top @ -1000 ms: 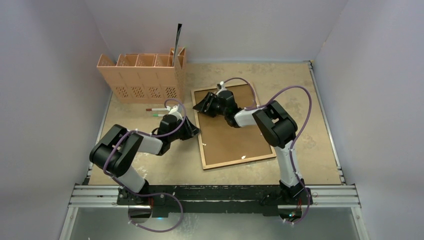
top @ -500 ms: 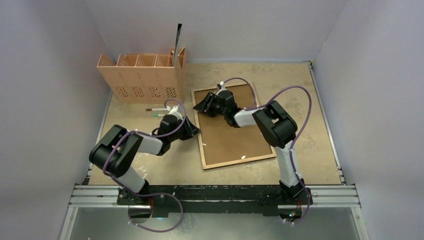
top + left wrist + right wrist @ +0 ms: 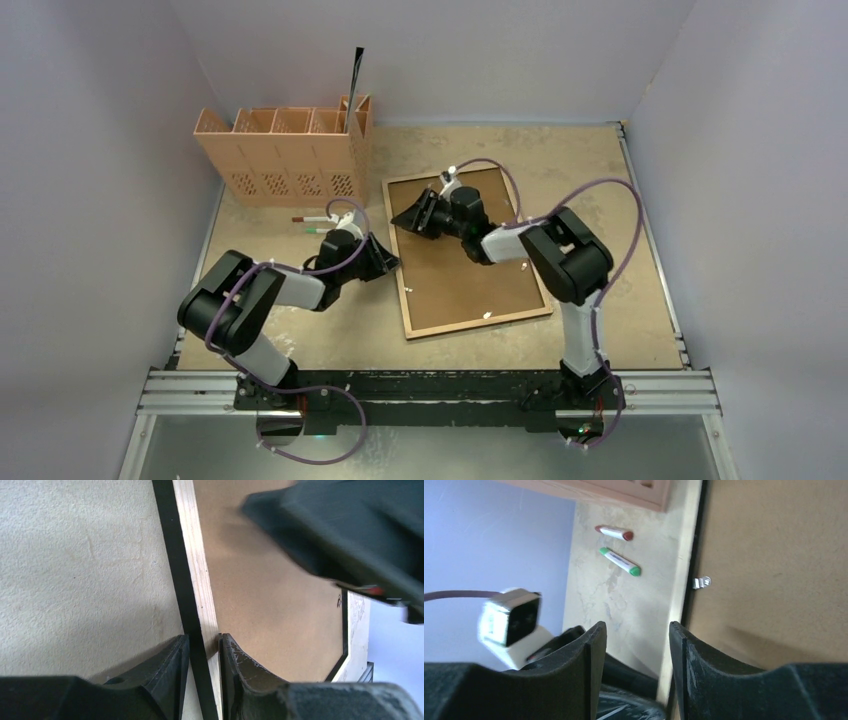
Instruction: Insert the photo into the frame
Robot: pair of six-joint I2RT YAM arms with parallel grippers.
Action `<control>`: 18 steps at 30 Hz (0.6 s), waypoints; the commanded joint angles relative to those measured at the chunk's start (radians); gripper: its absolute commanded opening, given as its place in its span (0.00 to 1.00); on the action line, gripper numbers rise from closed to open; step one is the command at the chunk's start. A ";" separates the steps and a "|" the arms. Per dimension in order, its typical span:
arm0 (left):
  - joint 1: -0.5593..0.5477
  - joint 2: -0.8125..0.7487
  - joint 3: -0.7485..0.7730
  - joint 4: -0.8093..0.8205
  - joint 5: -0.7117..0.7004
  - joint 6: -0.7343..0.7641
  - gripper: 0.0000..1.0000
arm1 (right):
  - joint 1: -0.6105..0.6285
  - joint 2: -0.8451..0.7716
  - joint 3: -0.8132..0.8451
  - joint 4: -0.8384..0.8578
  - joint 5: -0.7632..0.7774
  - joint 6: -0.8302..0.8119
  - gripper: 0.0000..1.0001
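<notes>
Brown backing board (image 3: pixel 470 280) covers the back of the frame (image 3: pixel 480 322), which lies face down on the table (image 3: pixel 600 200), its pale wood rim upward. The left gripper (image 3: pixel 203 637) is clamped on the frame's left rim, one finger outside the black edge and one on the wood strip, apparently steadying it. The right gripper (image 3: pixel 636 630) hovers over the frame's far-left corner with its jaws apart and nothing between them. A small metal tab (image 3: pixel 701 582) sits on that rim just beyond it. A red marker (image 3: pixel 614 532) and a green marker (image 3: pixel 620 561) lie on the table beside the frame. The photo cannot be made out with certainty. A thin dark sheet (image 3: pixel 356 70) standing upright in the end compartment of the peach rack (image 3: pixel 285 150) may be it. The step in hand looks like opening the back. Next, the right fingers would likely need to reach the tab and turn it aside, so the board can lift out while the left grip keeps the frame from sliding.
</notes>
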 commanded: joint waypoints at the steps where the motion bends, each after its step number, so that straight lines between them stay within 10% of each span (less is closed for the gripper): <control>1: -0.003 -0.032 -0.018 -0.149 -0.037 0.009 0.31 | -0.022 -0.226 0.063 -0.276 0.150 -0.172 0.53; 13: -0.003 -0.104 0.044 -0.306 -0.002 0.118 0.51 | -0.246 -0.568 0.006 -0.811 0.764 -0.537 0.69; 18: -0.003 -0.024 0.131 -0.324 0.036 0.139 0.53 | -0.349 -0.561 -0.010 -0.947 0.752 -0.531 0.78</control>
